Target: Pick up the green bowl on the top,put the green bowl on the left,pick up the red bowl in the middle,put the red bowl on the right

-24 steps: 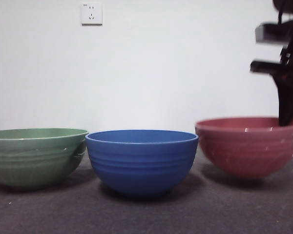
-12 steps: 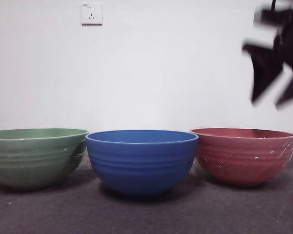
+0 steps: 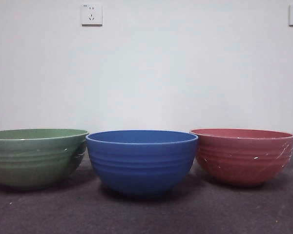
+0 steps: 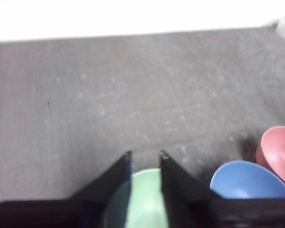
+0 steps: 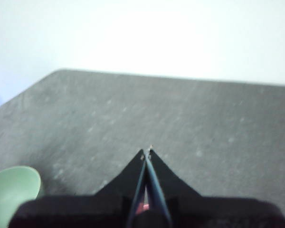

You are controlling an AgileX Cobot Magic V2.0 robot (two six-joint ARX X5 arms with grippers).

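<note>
— Bowls on the surface (image 3: 146, 214)?
— Green bowl (image 3: 34, 156) at nine o'clock, blue bowl (image 3: 141, 161) centre, red bowl (image 3: 241, 156) at three.
— Jaws?
— Left gripper (image 4: 145, 156) slightly apart over green; right gripper (image 5: 147, 152) together. Best kept high, clear of rims.

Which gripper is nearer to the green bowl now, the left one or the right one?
The left. The left gripper hangs above the green bowl, jaws open. The right gripper, jaws shut, is farther away, with the green bowl off to its side.
</note>
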